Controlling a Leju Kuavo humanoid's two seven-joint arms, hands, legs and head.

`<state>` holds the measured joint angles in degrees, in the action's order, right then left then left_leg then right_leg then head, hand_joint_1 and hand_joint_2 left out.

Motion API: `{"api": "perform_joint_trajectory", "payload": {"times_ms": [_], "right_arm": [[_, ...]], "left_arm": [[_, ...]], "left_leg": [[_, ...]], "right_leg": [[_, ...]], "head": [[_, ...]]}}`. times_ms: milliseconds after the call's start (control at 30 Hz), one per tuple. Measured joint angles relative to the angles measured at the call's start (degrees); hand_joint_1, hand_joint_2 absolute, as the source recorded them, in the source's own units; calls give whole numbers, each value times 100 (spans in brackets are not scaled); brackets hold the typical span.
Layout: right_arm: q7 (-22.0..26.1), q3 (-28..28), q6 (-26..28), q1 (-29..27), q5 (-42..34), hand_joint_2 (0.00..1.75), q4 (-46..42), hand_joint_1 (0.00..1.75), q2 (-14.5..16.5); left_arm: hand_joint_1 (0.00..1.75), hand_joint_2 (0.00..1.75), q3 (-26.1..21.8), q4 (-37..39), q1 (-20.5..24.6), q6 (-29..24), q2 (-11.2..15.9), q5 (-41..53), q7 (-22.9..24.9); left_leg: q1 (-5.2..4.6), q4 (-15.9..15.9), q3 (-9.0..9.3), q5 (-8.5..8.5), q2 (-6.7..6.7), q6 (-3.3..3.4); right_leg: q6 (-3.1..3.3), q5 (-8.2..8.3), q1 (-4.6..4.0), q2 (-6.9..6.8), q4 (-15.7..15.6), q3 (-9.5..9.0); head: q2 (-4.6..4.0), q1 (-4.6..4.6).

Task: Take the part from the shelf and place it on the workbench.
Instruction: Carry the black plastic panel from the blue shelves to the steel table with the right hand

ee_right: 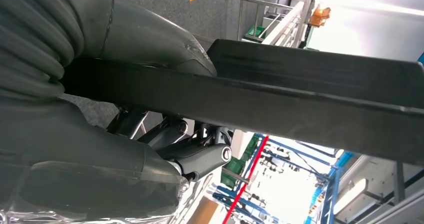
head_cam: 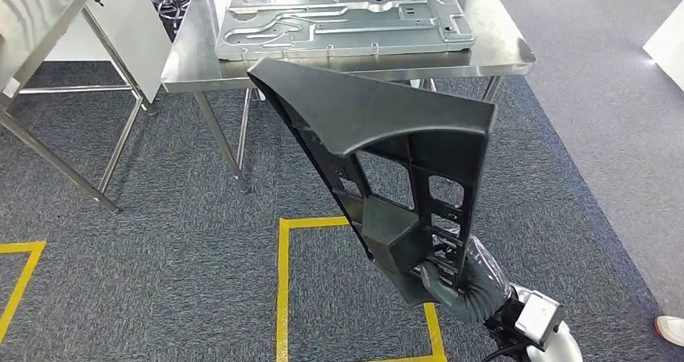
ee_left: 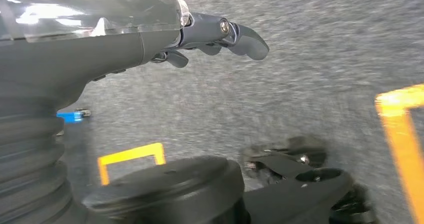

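Head view had us gripping the black part (head_cam: pixel 379 136) by its low end in our right hand (head_cam: pixel 460 285), long axis tilting up toward the workbench (head_cam: pixel 508 56) ahead. Our left hand (ee_left: pixel 220 34) hung over the floor, fingers loosely spread, holding nothing.

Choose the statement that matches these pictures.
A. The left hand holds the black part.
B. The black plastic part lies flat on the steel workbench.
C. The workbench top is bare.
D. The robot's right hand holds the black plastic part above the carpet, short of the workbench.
D: the right hand grips the black plastic part at its lower end, over the carpet in front of the workbench.
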<state>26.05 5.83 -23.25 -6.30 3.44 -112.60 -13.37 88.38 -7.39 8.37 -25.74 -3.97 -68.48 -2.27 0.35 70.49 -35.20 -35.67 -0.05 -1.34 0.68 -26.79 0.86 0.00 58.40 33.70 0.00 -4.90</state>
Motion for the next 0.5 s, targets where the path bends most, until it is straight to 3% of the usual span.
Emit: {"api": "perform_joint_trajectory", "payload": {"times_ms": [33, 67, 100, 167, 200, 300, 400, 433, 500], "right_arm": [[3, -1, 16, -35, -1, 175, -3, 175, -1], [5, -2, 34, -71, -1, 175, -10, 175, -1], [7, -3, 50, -101, 0, 175, -19, 175, -1], [23, -4, 68, -149, 4, 175, -49, 175, -1], [34, -4, 70, -169, 10, 175, -65, 175, -1], [52, -14, 69, -238, 25, 175, -110, 175, 0], [55, -28, 58, -260, 30, 175, -160, 175, -5], [57, -33, 57, -260, 30, 175, -169, 175, -7], [60, -34, 51, -269, 31, 175, -169, 175, -8]], "left_arm": [[0, 175, 1, 0, 19, 2, 0, 4, -7], [0, 175, 2, 0, 38, 4, 0, 9, -8], [0, 175, 4, 0, 46, 7, 0, 14, -2], [0, 175, 10, 0, 32, 13, 4, 28, 16], [0, 175, 13, 0, 20, 14, 8, 34, 25], [0, 175, 15, 0, 5, 11, 15, 25, 40], [0, 175, 14, 0, 3, 1, 4, 0, 44], [0, 175, 14, 0, 1, -2, 0, -1, 44], [0, 175, 14, 0, -7, -4, -1, -6, 44]], "left_leg": [[0, 284, -190, -37, 0, 3], [-2, 374, -288, 42, 0, 14], [-5, 236, -278, 242, 0, 38], [-28, -437, -57, 744, -4, 119], [-44, -753, 64, 899, -6, 158], [-80, -1129, 201, 896, -9, 209], [-20, -1298, 317, 896, -9, 268], [1, -1345, 369, 895, -6, 291], [0, -1366, 422, 856, 1, 319]], "right_leg": [[8, -35, -13, -1, 1, -42], [14, -73, -27, 1, 2, -93], [17, -114, -39, 10, 3, -156], [11, -199, -61, 34, -3, -282], [-6, -233, -72, 48, -3, -322], [-84, -264, -78, 57, -26, -327], [-169, -361, -83, 35, 88, -299], [-196, -462, -80, 31, 309, -195], [-238, -741, -43, 30, 1080, 263]], "head": [[0, 0], [0, 0], [0, 0], [0, 1], [0, 0], [0, -1], [0, -1], [0, 0], [0, 0]]}}
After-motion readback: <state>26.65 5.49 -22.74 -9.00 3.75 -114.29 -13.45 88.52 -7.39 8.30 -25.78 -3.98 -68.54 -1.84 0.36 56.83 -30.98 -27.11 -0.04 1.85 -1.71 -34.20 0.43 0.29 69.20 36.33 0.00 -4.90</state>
